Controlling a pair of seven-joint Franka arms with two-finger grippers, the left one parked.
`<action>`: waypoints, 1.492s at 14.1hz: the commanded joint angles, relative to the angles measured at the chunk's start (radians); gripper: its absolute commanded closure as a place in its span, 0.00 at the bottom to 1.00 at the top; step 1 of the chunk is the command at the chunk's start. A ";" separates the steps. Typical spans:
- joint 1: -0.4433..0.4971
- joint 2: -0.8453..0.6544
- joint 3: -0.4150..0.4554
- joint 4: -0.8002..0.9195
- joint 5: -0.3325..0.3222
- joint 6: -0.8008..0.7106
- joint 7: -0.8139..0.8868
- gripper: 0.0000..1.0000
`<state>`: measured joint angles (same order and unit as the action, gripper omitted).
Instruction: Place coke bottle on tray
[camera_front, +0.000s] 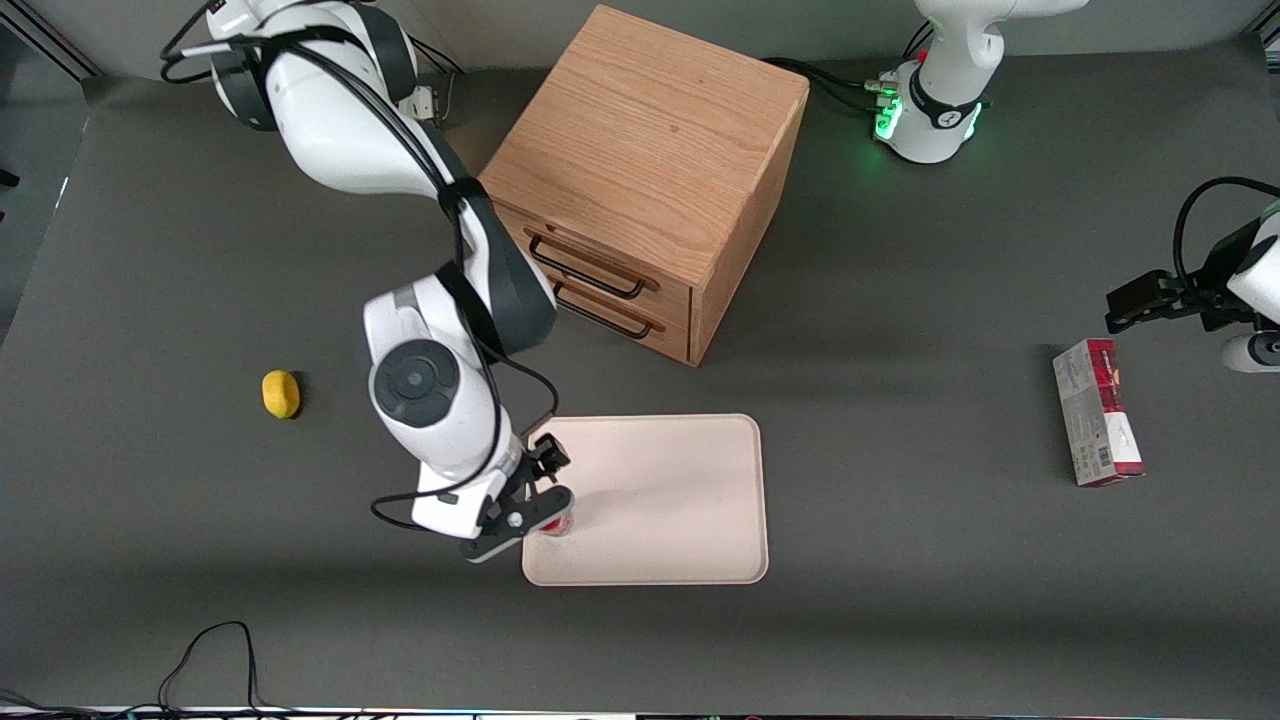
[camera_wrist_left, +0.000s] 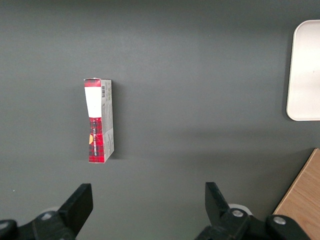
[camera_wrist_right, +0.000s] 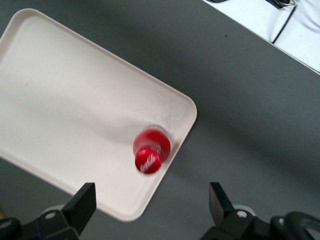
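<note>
Tray lies on the worktop in front of the drawer cabinet. Your claw hangs above the tray's corner, fingers apart, gripping nothing. Coke bottle stands upright on the tray, apparently released. Next: lift straight up.

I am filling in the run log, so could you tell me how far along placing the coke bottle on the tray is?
Nearly finished. The coke bottle stands upright on the tray, near a corner. The gripper hangs above it, fingers open with the bottle free below them. Nothing is in hand; what looks left is pulling the arm away.
</note>
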<state>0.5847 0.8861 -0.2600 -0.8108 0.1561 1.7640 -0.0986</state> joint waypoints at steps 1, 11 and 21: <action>0.003 -0.119 -0.008 -0.025 -0.038 -0.142 -0.003 0.00; -0.132 -0.588 0.001 -0.435 -0.165 -0.226 0.007 0.00; -0.494 -0.837 0.165 -0.735 -0.132 -0.142 -0.001 0.00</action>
<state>0.1509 0.0983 -0.1388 -1.4844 0.0179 1.5999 -0.1003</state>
